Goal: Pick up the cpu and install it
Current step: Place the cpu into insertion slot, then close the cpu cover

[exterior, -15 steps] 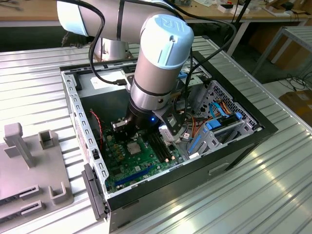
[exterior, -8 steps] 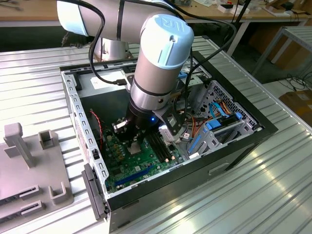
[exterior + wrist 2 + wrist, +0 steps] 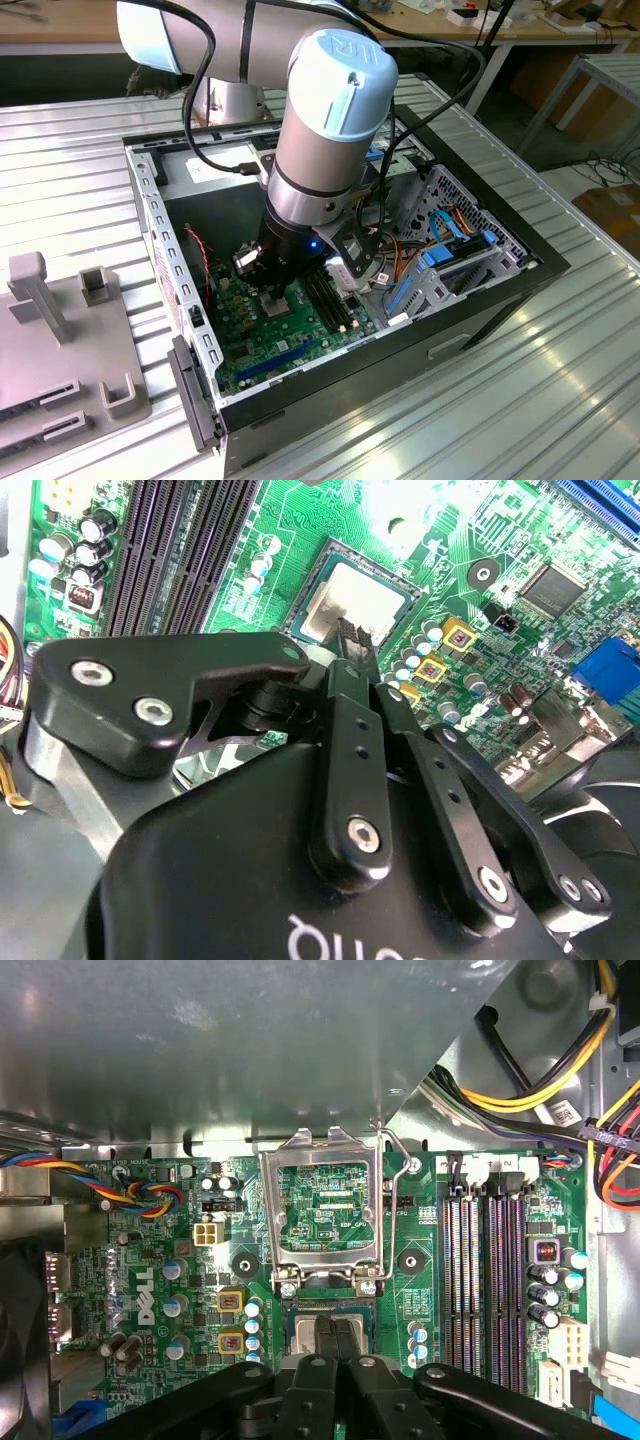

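The cpu (image 3: pixel 368 588) lies flat in its dark socket on the green motherboard (image 3: pixel 470 540), its silver-grey top showing. My gripper (image 3: pixel 352 632) is shut, its two black fingers pressed together with nothing between them. Their tips sit at the near edge of the cpu's top; contact cannot be told. In the first wrist view the fingers (image 3: pixel 328 1335) cover the middle of the cpu (image 3: pixel 381 1328). The metal socket frame (image 3: pixel 322 1150) stands swung open just beyond it. In the exterior view the gripper (image 3: pixel 268 288) is low inside the computer case (image 3: pixel 480 300).
Black memory slots (image 3: pixel 485 1270) run beside the socket, and capacitors (image 3: pixel 545 1290) stand by them. Bundled cables (image 3: pixel 540 1090) and a drive cage (image 3: pixel 450 250) crowd one side of the case. The case walls (image 3: pixel 150 220) close in around the arm. A grey fixture (image 3: pixel 60 340) sits on the table at the exterior view's left.
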Robot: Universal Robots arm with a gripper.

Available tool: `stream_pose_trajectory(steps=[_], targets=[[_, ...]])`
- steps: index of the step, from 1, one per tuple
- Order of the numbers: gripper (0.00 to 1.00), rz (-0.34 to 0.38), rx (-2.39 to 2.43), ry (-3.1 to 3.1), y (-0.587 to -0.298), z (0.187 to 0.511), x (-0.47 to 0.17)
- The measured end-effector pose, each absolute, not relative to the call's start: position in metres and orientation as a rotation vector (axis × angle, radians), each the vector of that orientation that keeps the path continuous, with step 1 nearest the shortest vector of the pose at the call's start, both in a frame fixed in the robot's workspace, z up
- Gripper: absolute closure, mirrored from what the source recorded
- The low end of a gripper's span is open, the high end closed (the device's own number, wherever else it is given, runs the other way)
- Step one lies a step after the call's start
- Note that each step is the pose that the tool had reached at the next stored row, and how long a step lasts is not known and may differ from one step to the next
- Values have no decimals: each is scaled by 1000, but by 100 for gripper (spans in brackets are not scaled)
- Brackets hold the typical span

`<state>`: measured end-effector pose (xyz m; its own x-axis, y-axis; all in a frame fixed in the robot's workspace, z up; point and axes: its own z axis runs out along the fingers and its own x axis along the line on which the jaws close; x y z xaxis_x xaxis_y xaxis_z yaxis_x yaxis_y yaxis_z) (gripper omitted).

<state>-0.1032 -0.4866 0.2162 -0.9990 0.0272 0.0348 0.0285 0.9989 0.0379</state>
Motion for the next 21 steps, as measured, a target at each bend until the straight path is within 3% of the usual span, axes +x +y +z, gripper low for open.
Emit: stream_pose_trajectory(steps=[21], targets=[[89,-60,-43,-3106,-486,216,-84]])
